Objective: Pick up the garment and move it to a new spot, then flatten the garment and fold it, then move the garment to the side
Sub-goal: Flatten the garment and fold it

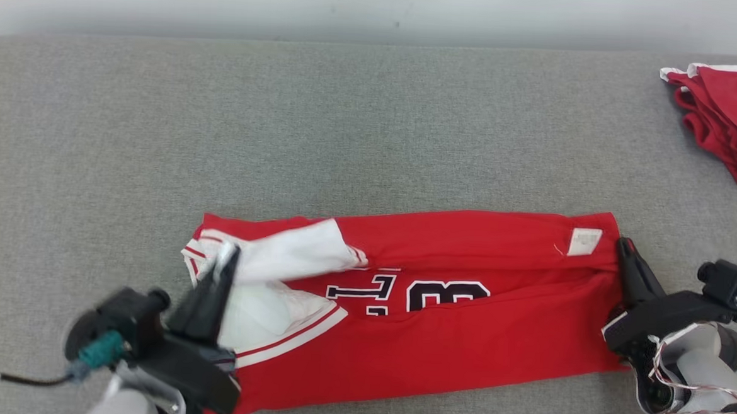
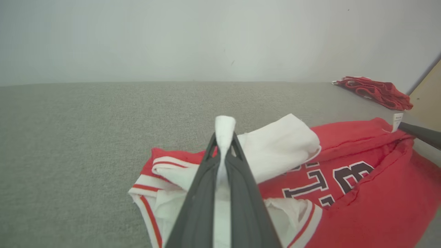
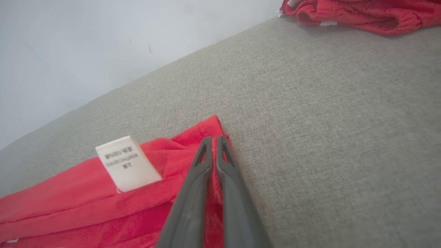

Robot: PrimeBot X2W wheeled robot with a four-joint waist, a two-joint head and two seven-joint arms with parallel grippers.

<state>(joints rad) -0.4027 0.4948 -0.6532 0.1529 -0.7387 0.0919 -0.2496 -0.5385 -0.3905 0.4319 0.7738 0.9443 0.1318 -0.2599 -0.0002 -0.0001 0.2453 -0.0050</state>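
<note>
The garment is a red jersey with white sleeves and dark numbers, lying sideways on the grey surface, partly folded lengthwise. At its left end my left gripper is shut on white sleeve cloth, which pokes up between the fingers in the left wrist view. My right gripper is shut on the red hem at the garment's right end, beside a white care label. Red cloth shows pinched between the right fingers.
A second crumpled red and white garment lies at the far right back corner of the grey padded surface. A pale wall rises behind the surface. Wide bare grey area stretches behind and left of the jersey.
</note>
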